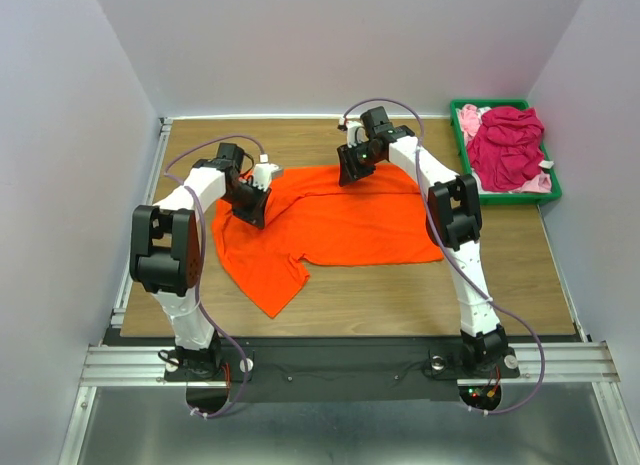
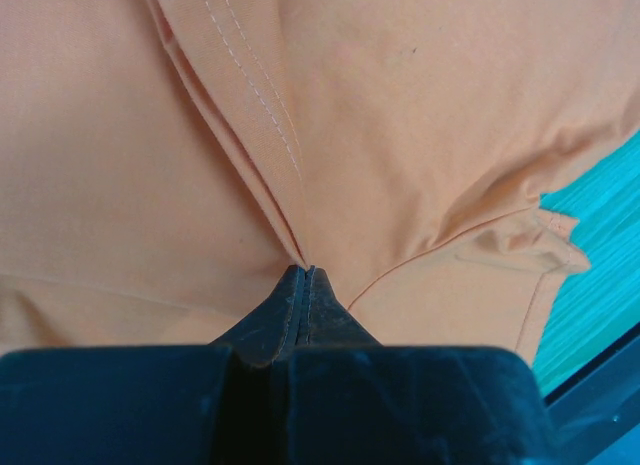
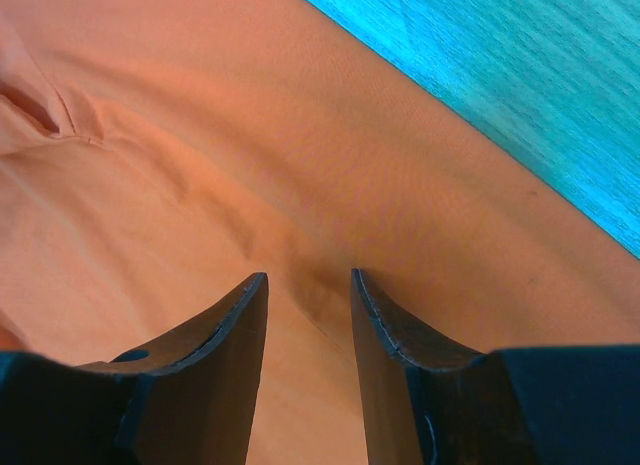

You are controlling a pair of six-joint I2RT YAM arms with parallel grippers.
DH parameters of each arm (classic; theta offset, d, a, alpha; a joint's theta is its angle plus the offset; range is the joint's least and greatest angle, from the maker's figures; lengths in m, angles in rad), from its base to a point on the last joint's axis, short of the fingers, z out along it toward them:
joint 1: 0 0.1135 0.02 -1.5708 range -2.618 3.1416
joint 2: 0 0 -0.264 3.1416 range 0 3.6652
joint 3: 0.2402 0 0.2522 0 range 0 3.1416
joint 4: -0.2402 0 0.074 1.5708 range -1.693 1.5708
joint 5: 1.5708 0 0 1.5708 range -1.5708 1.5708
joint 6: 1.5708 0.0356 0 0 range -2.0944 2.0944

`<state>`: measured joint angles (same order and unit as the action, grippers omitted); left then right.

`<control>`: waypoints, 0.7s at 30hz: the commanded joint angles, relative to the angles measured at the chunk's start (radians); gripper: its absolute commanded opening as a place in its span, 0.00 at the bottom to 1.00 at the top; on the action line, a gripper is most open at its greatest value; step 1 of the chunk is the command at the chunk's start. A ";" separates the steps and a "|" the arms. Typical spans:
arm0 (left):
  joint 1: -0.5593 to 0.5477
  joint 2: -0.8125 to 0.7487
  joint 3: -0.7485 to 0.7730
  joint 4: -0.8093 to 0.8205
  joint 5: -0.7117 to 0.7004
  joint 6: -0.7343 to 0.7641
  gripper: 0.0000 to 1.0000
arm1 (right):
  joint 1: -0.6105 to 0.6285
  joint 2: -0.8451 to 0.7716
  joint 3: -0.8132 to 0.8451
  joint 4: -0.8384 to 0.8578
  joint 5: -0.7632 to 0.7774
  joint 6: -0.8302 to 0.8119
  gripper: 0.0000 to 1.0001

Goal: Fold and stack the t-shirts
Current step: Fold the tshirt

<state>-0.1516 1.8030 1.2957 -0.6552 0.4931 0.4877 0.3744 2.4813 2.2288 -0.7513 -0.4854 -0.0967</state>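
A fold of the orange shirt [image 1: 330, 225] is pinched by the left gripper [image 2: 304, 277]. The right gripper [image 3: 308, 285] is held over it, fingers apart.

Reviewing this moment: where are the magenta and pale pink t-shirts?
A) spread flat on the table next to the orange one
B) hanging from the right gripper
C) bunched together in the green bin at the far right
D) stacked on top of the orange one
C: the magenta t-shirt lies crumpled in the green bin with the pale pink t-shirt beside it; only the orange t-shirt lies on the table.
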 commanded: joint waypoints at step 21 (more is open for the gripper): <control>-0.028 0.133 0.237 0.065 0.084 -0.043 0.52 | -0.034 -0.101 -0.021 0.026 0.011 -0.001 0.44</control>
<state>-0.1795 1.8954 1.4639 -0.6228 0.5346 0.4767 0.3676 2.4748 2.2230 -0.7513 -0.4786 -0.0971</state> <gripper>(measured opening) 0.521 0.445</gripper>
